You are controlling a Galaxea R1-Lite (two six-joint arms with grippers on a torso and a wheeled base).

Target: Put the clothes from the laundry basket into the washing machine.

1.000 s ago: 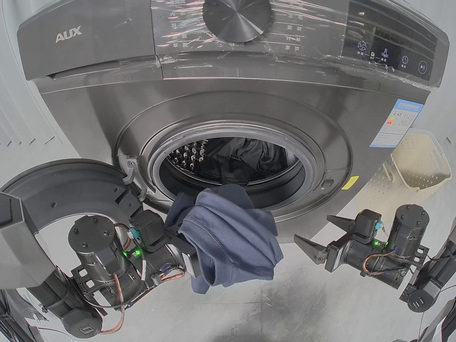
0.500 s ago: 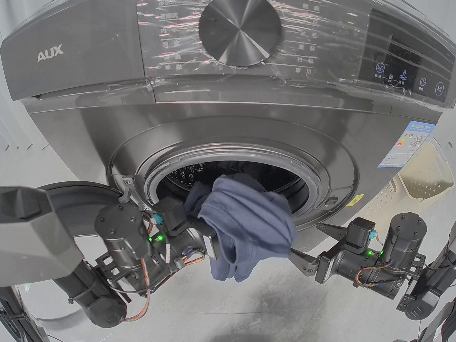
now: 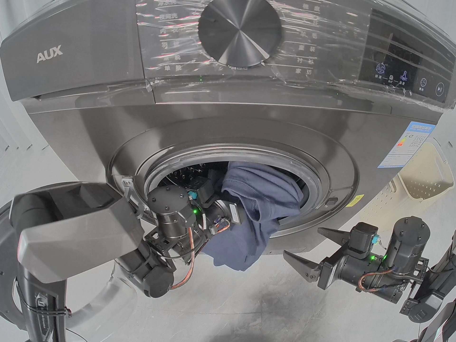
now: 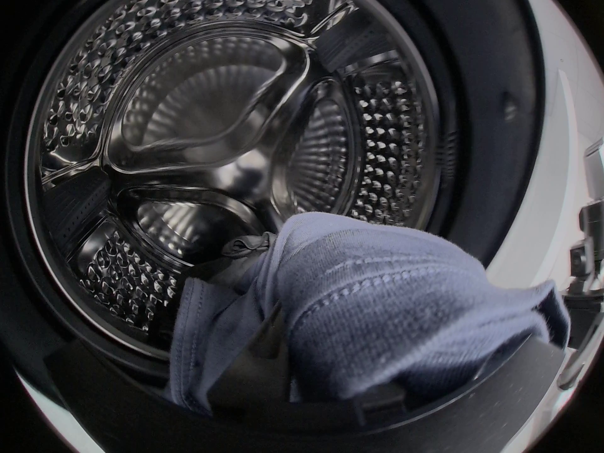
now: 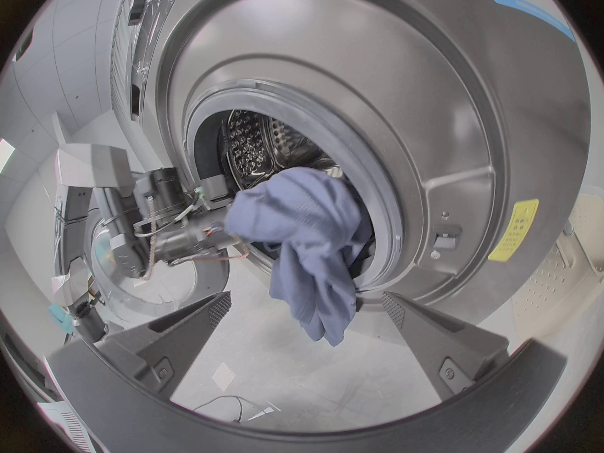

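The grey washing machine (image 3: 95,119) stands with its round opening (image 3: 190,155) uncovered. My left gripper (image 3: 237,210) is at the mouth of the opening, shut on a blue garment (image 3: 263,191) that drapes over its fingers and hangs below the rim. In the left wrist view the blue garment (image 4: 377,297) lies over the gripper in front of the steel drum (image 4: 207,108), with a dark piece of cloth (image 4: 245,246) behind it. My right gripper (image 3: 304,245) hangs open and empty, low and to the right of the opening. From the right wrist view, the blue garment (image 5: 302,221) hangs past the open right gripper (image 5: 305,303).
A cream laundry basket (image 3: 422,172) stands beside the machine on the right. The machine's door (image 5: 126,272) is swung open to the left, behind my left arm. Grey floor (image 3: 266,305) lies below the opening.
My left arm has carried the blue garment forward and down, from in front of the rim into the mouth of the opening. The head camera shifted closer early on. The right gripper stayed open, nearly still.
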